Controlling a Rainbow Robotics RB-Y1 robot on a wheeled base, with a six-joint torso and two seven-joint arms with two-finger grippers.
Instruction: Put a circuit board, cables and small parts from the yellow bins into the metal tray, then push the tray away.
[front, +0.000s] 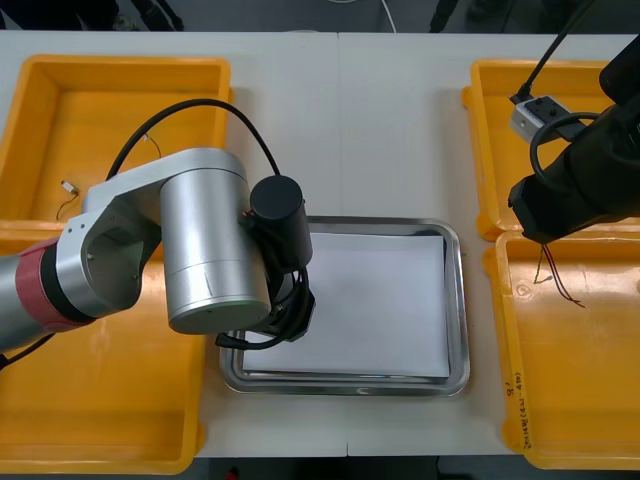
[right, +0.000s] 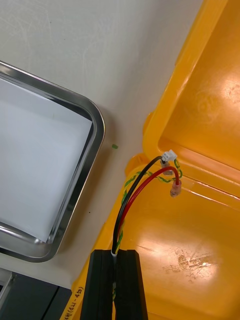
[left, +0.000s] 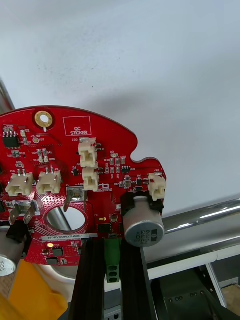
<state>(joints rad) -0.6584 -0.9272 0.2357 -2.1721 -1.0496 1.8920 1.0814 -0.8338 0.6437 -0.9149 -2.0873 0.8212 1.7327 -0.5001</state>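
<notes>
1. Down at the near-left corner of the metal tray (front: 461, 300), the left gripper (left: 112, 250) is clamped on the green terminal block at the edge of a round red circuit board (left: 75, 165). Gripping it by the edge keeps the fingers off the white connectors and the capacitor on its face.
2. The board hangs across the tray's shiny rim, with the white lining just beyond it. I judge it is about to be laid inside; it is not yet let go.
3. The tray sits mid-counter between the yellow bins, within reach of both arms, and its white lining is bare.
4. Farther off to the right, the right gripper (right: 115, 257) is pinched together on a black and red cable (right: 131, 192), with a thin green-yellow twisted strand running alongside it.
5. That cable dangles over the near right bin (front: 580, 380), its connector ends close to the wall shared with the far right bin (front: 490, 150). Whether they touch the wall I cannot tell.
6. It is held by one end so the rest trails free, probably for a carry across to the tray.
7. Farthest away, the far left bin (front: 120, 120) holds a short wire with a small white connector (front: 68, 186), left for later.
</notes>
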